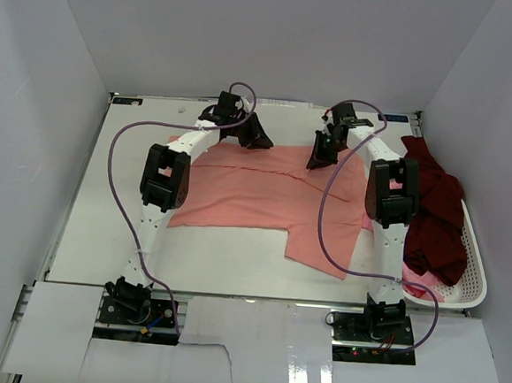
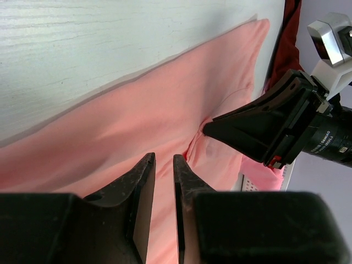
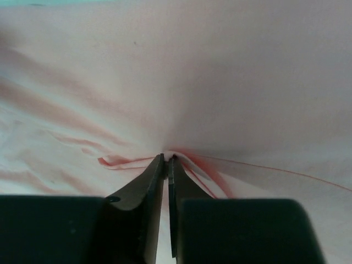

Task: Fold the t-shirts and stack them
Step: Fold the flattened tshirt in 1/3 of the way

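- Right gripper (image 3: pixel 166 158): fingertips pressed almost together on a small raised pucker of the salmon-pink t-shirt (image 1: pixel 256 191). Creases fan out from the pinch point.
- Left gripper (image 2: pixel 163 158): fingers a narrow slit apart, low over the same shirt, with pink cloth showing through the gap. Cannot tell whether any cloth is caught between them.
- Both grippers are at the far edge of the shirt, left gripper left of right gripper and apart from it. In the left wrist view the right gripper's tips meet the cloth just ahead of the left fingers.
- Salmon-pink t-shirt lies spread on the table (image 1: pixel 129 226), mostly flat, one part reaching toward the near edge on the right.
- White basket (image 1: pixel 474 262) stands at the right side of the table.
- Dark maroon t-shirt (image 1: pixel 433 197) is heaped in the basket, draping over its far end.
- Lighter pink t-shirt (image 1: pixel 421 291): only a scrap shows, at the basket's near end under the maroon.
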{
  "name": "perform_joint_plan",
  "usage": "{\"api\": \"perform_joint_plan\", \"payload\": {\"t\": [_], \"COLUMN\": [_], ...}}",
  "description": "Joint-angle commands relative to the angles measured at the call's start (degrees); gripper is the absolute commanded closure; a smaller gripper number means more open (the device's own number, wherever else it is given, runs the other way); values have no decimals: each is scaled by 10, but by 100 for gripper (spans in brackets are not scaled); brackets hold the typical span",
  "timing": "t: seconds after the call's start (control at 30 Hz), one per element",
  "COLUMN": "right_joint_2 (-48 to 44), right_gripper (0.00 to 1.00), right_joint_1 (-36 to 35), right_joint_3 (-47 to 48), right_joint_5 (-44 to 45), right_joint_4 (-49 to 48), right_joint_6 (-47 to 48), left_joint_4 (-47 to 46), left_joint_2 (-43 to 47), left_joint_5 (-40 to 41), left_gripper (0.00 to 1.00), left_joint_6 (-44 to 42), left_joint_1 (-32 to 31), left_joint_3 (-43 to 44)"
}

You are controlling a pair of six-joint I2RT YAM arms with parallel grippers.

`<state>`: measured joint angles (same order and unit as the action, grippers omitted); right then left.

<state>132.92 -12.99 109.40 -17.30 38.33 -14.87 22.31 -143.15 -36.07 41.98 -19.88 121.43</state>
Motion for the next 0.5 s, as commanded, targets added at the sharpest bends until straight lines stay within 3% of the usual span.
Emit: {"api": "perform_joint_plan", "payload": {"t": [0.0,0.2,0.47], "right_joint_2": [-1,-57,-163], "right_gripper": [92,92,92], "right_joint_1": [0,-18,-49], "right_joint_3": [20,-31,-170], "right_joint_5": [-5,-12,-24], "right_joint_4": [-7,-4,-42], "right_joint_6": [-5,-9,-29], "left_joint_4": [0,1,6], "left_joint_2": [47,53,61], "left_joint_5": [3,7,13], "left_gripper": [70,70,70], "left_joint_6": [-10,-13,-22], "left_joint_1": [-3,-3,-3], "left_joint_3": [-11,-16,-25]}}
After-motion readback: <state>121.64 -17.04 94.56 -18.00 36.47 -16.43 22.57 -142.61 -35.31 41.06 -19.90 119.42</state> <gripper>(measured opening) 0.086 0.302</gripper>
